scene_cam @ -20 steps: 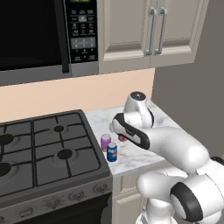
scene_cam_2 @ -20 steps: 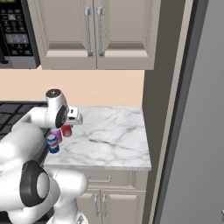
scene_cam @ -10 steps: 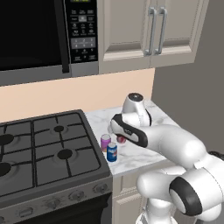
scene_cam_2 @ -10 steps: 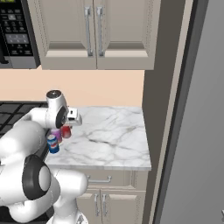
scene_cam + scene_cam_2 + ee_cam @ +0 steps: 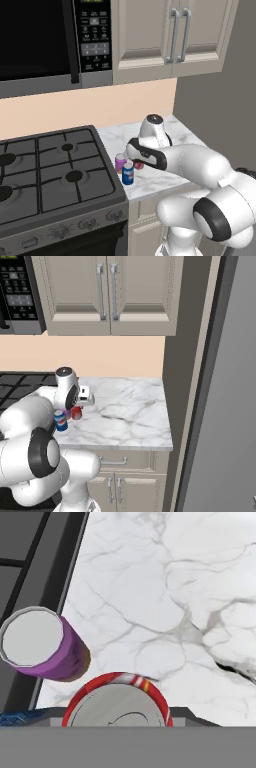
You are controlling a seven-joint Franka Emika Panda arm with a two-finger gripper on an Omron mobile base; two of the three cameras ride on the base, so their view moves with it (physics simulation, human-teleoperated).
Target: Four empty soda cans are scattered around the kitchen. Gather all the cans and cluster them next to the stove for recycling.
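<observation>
Marble surface (image 5: 130,411) beside the stove (image 5: 45,175) carries two cans: purple (image 5: 42,646), blue (image 5: 128,173); the red (image 5: 119,701) one is held in my gripper above it. My gripper's (image 5: 75,406) spread I cannot tell.

Looking down on marble counter (image 5: 165,612), beside stove edge (image 5: 47,557).

Red can (image 5: 118,704) upright at bottom centre, silvery top facing the camera. Purple can (image 5: 42,644) upright just beside it, close to the stove edge. Blue sliver (image 5: 27,718) at lower left, possibly a third can; too cropped to confirm.
</observation>
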